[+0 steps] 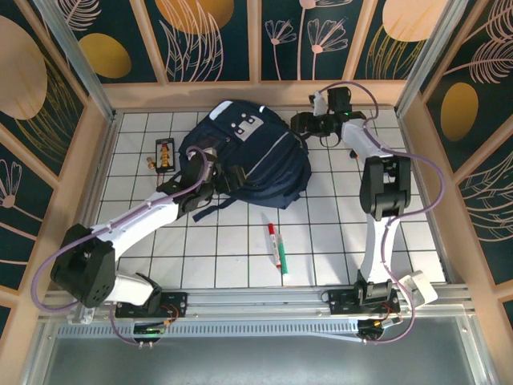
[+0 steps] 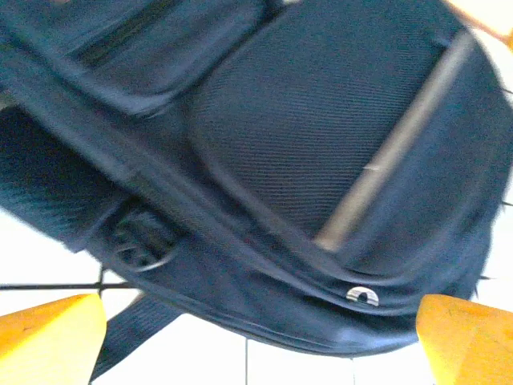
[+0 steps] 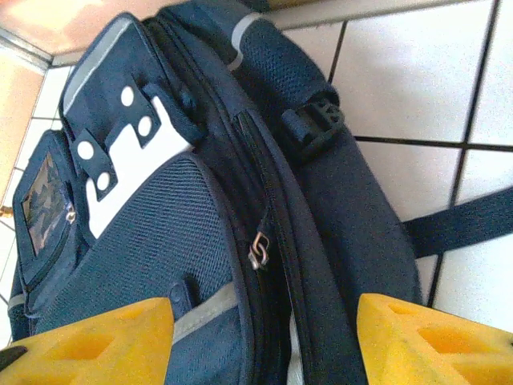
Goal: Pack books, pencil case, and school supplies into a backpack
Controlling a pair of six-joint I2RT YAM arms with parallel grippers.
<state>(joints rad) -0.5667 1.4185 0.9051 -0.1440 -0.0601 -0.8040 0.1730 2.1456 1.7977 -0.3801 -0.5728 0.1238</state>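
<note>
The dark navy backpack (image 1: 252,156) lies flat at the back middle of the table. My left gripper (image 1: 204,170) is at its near left edge. In the left wrist view it stands open (image 2: 260,349), its yellow fingertips (image 2: 48,337) wide apart over the white table just short of the backpack's rim (image 2: 321,160). My right gripper (image 1: 309,124) is at the pack's far right corner, open (image 3: 260,345) astride the main zip, whose metal pull (image 3: 258,250) hangs free. The red-capped marker pen (image 1: 276,247) lies on the tiles in front. Books and pencil case are out of view.
A small black card with orange pieces (image 1: 163,152) lies left of the backpack. A strap (image 3: 465,224) trails over the tiles on the left. Wooden walls (image 1: 240,95) close in the back and both sides of the gridded table.
</note>
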